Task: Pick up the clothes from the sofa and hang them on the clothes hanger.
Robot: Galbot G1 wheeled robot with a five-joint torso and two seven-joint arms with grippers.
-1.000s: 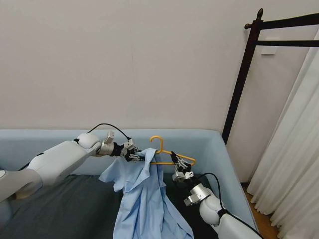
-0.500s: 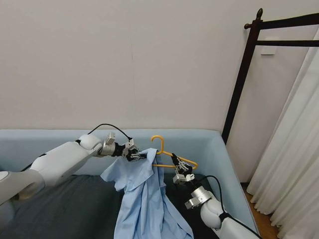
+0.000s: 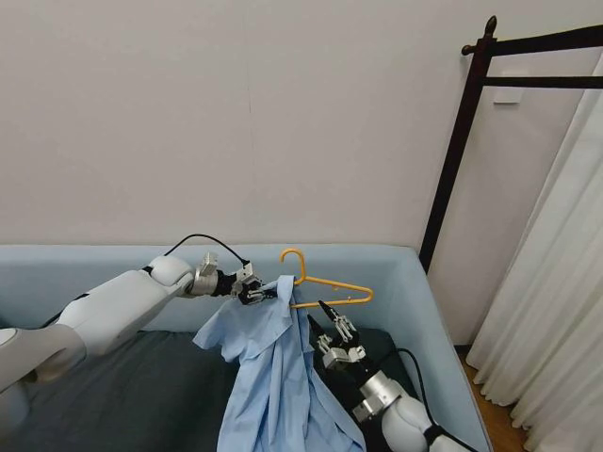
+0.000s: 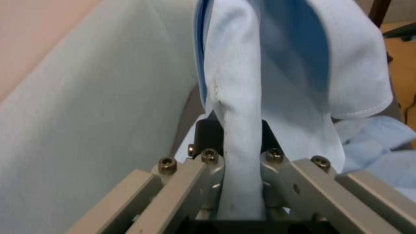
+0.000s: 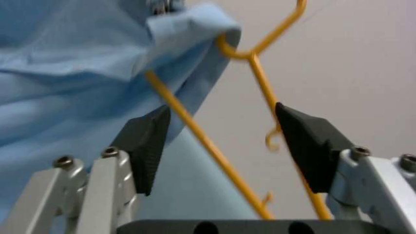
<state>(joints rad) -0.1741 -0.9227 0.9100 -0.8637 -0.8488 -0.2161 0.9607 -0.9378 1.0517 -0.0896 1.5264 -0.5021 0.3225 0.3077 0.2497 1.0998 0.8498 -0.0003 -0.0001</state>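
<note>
Head view: the left gripper point(image 3: 254, 294) is clamped on the collar of the light blue shirt point(image 3: 268, 377), holding it up in front of the sofa's point(image 3: 85, 259) backrest, towards its right rear corner. The shirt's tail trails down onto the dark seat cushion point(image 3: 122, 395). One shoulder is draped over the orange hanger point(image 3: 330, 282). The right gripper point(image 3: 336, 325) sits just below the hanger's bare arm with its fingers spread. A dark wooden clothes rack point(image 3: 459, 141) stands past the sofa's right end.

Left wrist view: the left gripper point(image 4: 237, 141) is pinched tight on a fold of the shirt point(image 4: 293, 63), beside the sofa backrest point(image 4: 97, 122).

Right wrist view: the right gripper point(image 5: 227, 146) gapes wide. The hanger's point(image 5: 260, 73) wires run between its pads point(image 5: 149, 146) with nothing squeezed, and the hanger's neck is bare, just outside the shirt.
</note>
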